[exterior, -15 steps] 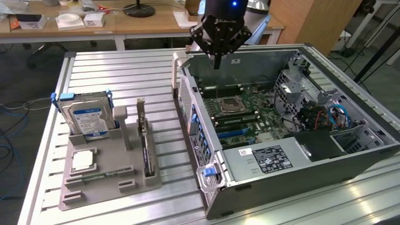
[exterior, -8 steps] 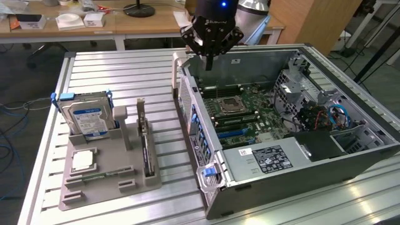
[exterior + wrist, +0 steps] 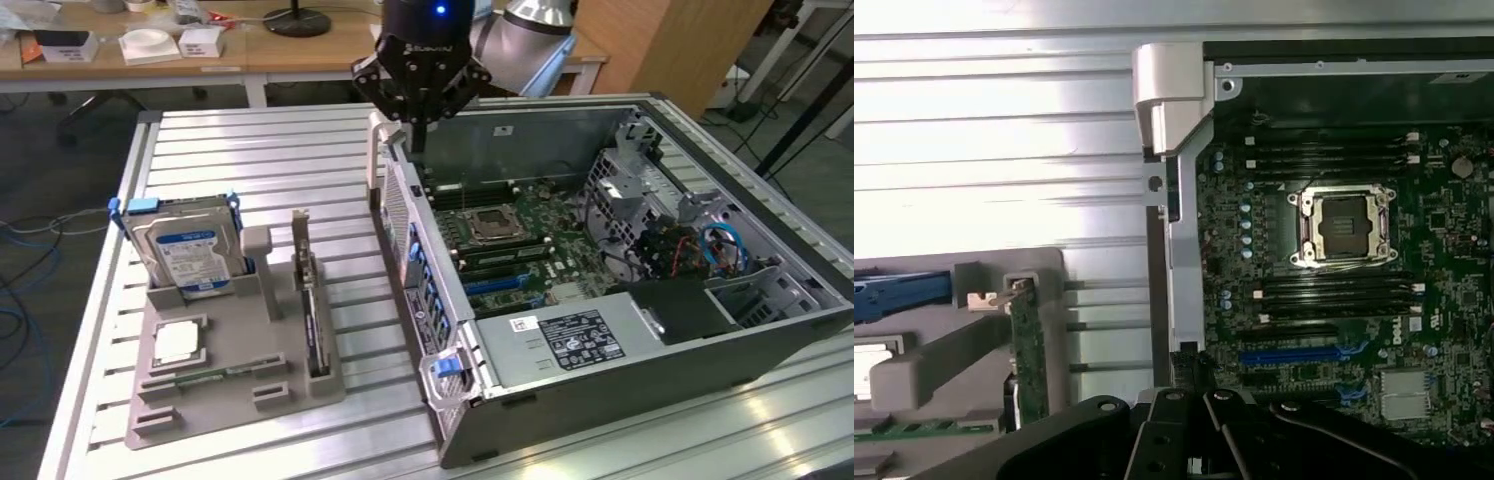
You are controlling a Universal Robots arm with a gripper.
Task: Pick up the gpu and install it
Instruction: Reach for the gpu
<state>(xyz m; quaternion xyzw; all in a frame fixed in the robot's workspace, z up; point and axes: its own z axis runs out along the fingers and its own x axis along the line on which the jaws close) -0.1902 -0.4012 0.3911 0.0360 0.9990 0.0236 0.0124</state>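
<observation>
Exterior view: tool (image 3: 418, 138), closed and empty, poised above the rear wall of the open computer case (image 3: 787, 300), well apart from the gpu (image 3: 315, 315). Gpu standing on edge in a slot of the grey holder (image 3: 200, 415) on the slatted surface (image 3: 254, 150), silvery bracket at one end, between the case and the upright hard drive (image 3: 191, 255). Wrist view: a look down on the case's corner, the motherboard (image 3: 1454, 270) with its empty processor socket (image 3: 1347, 225) and blue expansion slot (image 3: 1304, 352), and, off to one side, the gpu (image 3: 1026, 350) edge-on in the holder. Pick-up not yet begun, by the look of it. Likely hazards from here: a descent with jaws shut, striking the card's thin top edge instead of straddling it; an off-centre grip on so long a card, letting it tilt or swing; a snag on the holder's slot walls during the lift; a knock against the case wall, near the holder.
</observation>
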